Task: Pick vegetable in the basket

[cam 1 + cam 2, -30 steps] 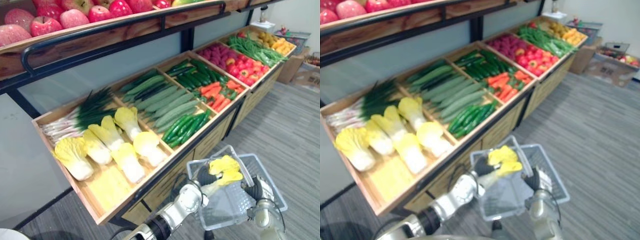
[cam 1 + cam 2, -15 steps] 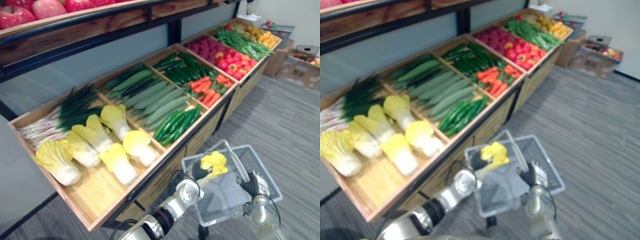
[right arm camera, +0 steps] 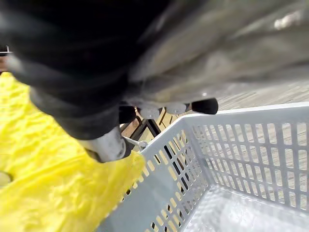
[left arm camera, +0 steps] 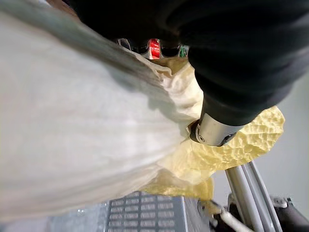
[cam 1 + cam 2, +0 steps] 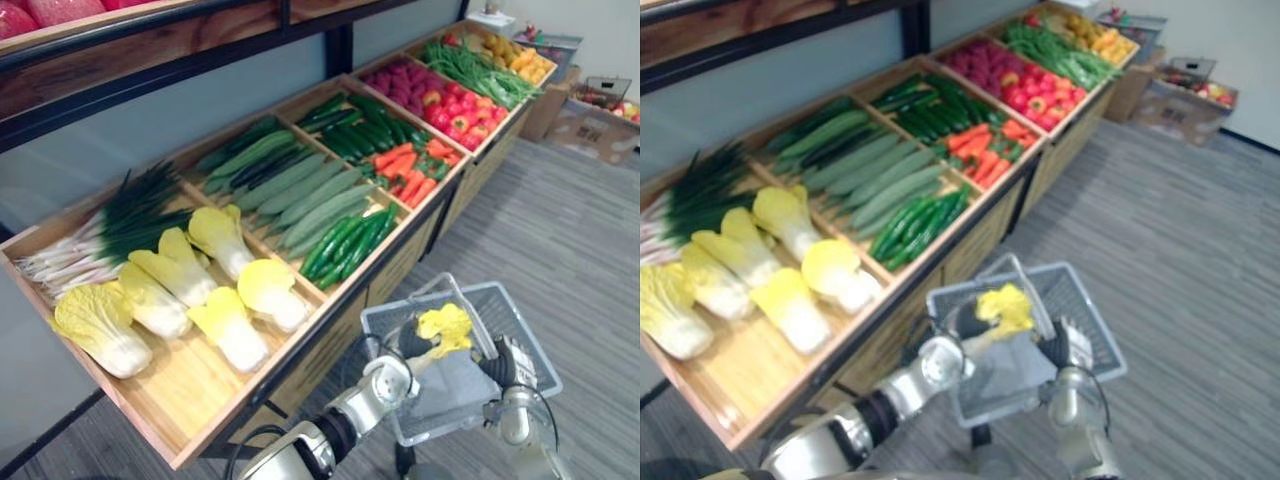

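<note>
A napa cabbage [image 5: 446, 325] with yellow crinkled leaves and a white stalk [image 4: 72, 121] hangs over the grey mesh basket [image 5: 528, 338]. My left hand [image 5: 412, 343] is shut on its stalk, and the leaves [image 4: 231, 150] point up beside the basket's raised handle [image 5: 470, 312]. My right hand [image 5: 506, 366] grips the basket by its raised handle. In the right wrist view its fingers [image 3: 204, 105] curl above the basket, with the cabbage leaves [image 3: 43, 183] close by.
A long wooden display shelf [image 5: 262, 372] runs beside the basket, with more cabbages [image 5: 225, 325], green onions [image 5: 120, 225], cucumbers [image 5: 320, 205], carrots [image 5: 405, 170] and red peppers [image 5: 460, 105]. Cardboard boxes [image 5: 590, 115] stand on the striped floor at the far right.
The camera has shifted, so the shelf sits differently in the picture. My left hand keeps the cabbage over the basket's middle, slightly nearer the handle. The right hand's grip is the same.
</note>
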### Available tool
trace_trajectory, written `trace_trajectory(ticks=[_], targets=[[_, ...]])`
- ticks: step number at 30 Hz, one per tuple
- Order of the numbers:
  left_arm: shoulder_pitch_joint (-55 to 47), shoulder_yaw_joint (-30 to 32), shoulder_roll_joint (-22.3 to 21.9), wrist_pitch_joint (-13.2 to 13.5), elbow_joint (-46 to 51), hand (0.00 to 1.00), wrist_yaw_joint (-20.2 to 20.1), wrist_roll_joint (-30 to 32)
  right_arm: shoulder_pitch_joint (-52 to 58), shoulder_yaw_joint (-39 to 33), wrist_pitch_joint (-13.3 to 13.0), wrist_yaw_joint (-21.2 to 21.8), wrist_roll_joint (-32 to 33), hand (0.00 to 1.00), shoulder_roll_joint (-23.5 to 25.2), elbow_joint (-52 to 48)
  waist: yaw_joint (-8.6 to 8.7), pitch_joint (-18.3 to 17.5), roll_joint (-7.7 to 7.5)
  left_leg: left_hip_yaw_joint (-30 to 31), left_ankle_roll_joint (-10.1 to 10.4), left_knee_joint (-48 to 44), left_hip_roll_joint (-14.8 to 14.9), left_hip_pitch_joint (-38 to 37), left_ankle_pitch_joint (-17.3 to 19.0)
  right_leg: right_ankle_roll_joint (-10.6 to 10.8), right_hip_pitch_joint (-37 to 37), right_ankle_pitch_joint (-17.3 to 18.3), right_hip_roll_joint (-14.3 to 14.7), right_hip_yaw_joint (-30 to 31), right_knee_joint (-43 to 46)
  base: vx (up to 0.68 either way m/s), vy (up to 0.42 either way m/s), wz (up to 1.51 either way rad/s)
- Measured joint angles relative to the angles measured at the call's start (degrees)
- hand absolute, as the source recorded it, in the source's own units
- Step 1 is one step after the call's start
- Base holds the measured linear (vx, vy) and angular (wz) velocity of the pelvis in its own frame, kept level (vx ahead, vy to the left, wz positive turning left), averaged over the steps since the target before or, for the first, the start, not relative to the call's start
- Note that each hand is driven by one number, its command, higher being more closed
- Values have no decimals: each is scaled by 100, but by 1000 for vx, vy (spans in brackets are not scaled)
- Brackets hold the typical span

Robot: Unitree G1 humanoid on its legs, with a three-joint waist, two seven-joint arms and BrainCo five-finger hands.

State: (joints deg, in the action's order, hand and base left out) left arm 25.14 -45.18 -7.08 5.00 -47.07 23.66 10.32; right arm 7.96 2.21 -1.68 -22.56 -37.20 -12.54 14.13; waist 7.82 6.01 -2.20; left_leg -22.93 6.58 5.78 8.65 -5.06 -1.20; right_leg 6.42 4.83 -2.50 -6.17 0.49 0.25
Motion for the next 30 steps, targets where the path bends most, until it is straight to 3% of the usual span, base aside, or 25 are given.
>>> trace_trajectory(ticks=[1,15,26,30], targets=[[6,-63,-2,6,0,0,-42,-4,-2,0,0,-15,3,100,0,-24,4,17,0,0,0,0,0,2,0,0,1,0,0,-1,-1,0,0,0],[69,-626,-26,159,3,0,-595,-108,0,12,14,-19,2,100,5,-42,13,35,-18,21,-1,1,-6,7,2,3,-3,3,-12,-17,3,0,0,0],[116,-303,-58,144,91,0,-336,433,24,-31,15,-19,0,100,9,-41,5,34,-15,69,-7,1,-9,13,-2,4,-21,3,-21,-58,6,0,0,1],[63,-47,-12,158,1240,0,-295,450,102,-261,15,-19,0,100,26,-40,-48,30,-9,182,-22,2,-11,44,-13,5,-52,5,-37,-156,9,-3,-7,12]])
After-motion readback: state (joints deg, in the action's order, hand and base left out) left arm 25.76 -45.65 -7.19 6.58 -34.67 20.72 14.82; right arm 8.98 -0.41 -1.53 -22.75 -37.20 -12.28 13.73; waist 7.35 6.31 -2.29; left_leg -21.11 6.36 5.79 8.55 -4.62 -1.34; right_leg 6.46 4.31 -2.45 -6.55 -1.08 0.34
